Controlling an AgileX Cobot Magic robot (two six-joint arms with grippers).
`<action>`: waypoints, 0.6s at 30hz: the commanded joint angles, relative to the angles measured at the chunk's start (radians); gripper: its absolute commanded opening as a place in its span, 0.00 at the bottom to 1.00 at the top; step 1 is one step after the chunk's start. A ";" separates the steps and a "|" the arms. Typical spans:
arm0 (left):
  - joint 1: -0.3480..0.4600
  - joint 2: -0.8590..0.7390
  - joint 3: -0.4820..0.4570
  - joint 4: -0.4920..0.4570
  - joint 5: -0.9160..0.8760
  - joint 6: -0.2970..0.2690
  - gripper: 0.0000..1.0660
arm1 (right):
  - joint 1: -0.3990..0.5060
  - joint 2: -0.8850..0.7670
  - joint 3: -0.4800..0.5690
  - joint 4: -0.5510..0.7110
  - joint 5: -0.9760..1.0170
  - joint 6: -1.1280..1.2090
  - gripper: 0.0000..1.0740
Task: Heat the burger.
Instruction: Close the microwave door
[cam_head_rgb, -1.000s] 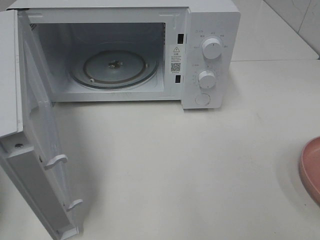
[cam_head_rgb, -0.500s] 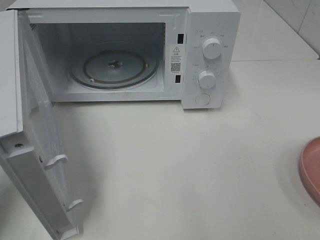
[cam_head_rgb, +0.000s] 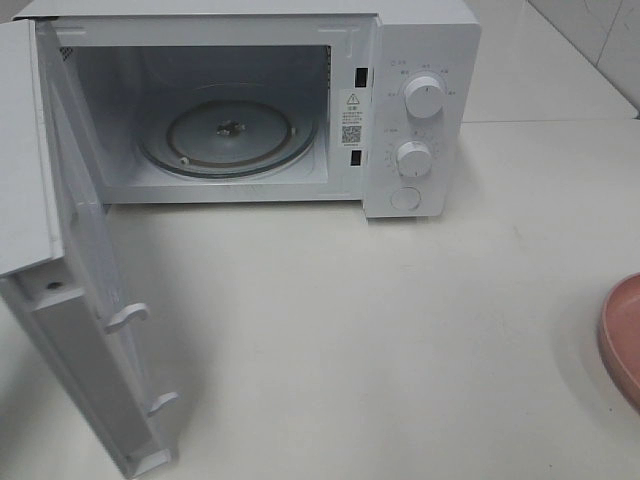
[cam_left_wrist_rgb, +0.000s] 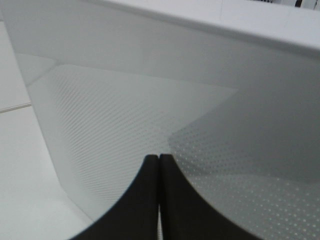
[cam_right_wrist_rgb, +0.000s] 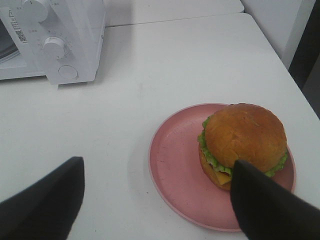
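Meanwhile the burger (cam_right_wrist_rgb: 243, 140) (on its pink plate (cam_right_wrist_rgb: 175, 165)) sits partly behind one spread right finger (cam_right_wrist_rgb: 270, 210).

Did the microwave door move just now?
Yes. The microwave door moved: its bottom corner and latch hooks shifted right across the table, toward the oven's open front, while the microwave body stayed put.

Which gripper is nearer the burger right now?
Right. The right gripper hangs open just above the burger on the pink plate, not touching it. The left gripper, shut, is at the microwave door, across the table.
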 joint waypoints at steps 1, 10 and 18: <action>-0.076 0.053 -0.052 -0.007 -0.021 0.005 0.00 | -0.005 -0.025 0.002 -0.005 -0.013 -0.002 0.70; -0.225 0.152 -0.146 -0.167 -0.018 0.055 0.00 | -0.005 -0.025 0.002 -0.005 -0.013 -0.002 0.70; -0.347 0.229 -0.236 -0.292 -0.016 0.066 0.00 | -0.005 -0.025 0.002 -0.005 -0.013 -0.002 0.70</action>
